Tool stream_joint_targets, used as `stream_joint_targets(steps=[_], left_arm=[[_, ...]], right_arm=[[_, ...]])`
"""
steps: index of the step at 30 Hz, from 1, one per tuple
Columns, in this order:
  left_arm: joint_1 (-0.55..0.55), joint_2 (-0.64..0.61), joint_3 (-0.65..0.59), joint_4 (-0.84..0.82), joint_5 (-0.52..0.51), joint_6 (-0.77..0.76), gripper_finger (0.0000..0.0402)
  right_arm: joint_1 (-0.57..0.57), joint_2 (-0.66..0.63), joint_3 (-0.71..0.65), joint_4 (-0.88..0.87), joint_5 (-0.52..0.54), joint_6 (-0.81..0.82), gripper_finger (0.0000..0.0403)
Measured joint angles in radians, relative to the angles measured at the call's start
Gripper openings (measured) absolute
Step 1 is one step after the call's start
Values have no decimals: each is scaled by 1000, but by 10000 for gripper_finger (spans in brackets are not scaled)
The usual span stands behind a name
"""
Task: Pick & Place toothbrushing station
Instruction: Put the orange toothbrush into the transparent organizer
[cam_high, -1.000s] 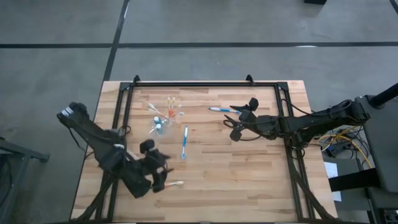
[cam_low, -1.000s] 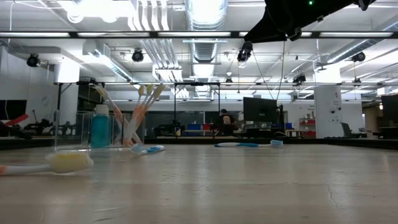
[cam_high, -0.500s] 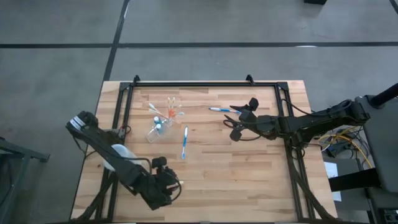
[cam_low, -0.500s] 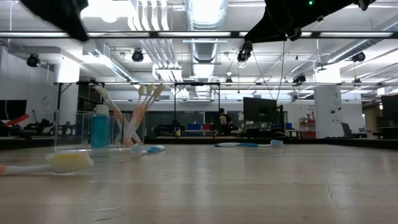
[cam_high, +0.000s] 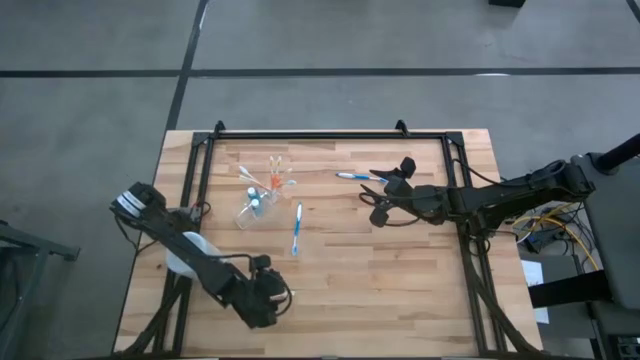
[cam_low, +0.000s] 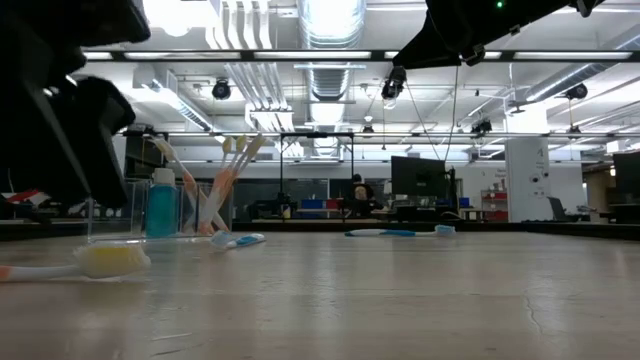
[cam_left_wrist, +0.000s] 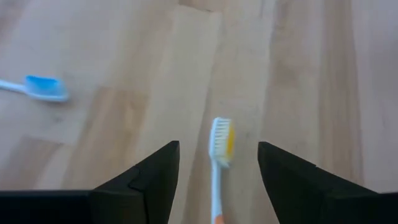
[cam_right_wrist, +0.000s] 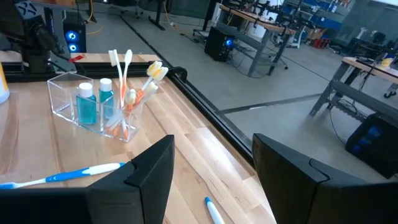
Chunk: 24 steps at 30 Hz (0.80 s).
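While the left gripper hangs low over the table's near-left part, its jaws stand spread with nothing between them; in the left wrist view a white-orange toothbrush lies on the wood in line with the gap between the fingers, bristle head pointing away. A frosted cup sits at the left edge beside that arm. Farther back, left of centre, the clear holder stands upright with two blue tubes and several orange-handled brushes standing in it. Just right of it a white-blue brush lies flat on the boards. Another blue brush lies near the back, just beside the right gripper. That gripper hovers right of centre, jaws parted and holding nothing, facing the holder. In the low view the near brush lies at the left, its head blurred.
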Motion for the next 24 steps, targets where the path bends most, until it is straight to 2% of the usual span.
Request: stream_joint_targets(steps=[10,16,24], left_arm=[[44,-1,-121,189,96,17,222],[59,-2,-176,313,105,21,222],[80,-3,-221,369,170,20,214]], right_arm=[[0,0,0,0,0,0,210],[0,0,0,0,0,0,210],[0,0,0,0,0,0,210]])
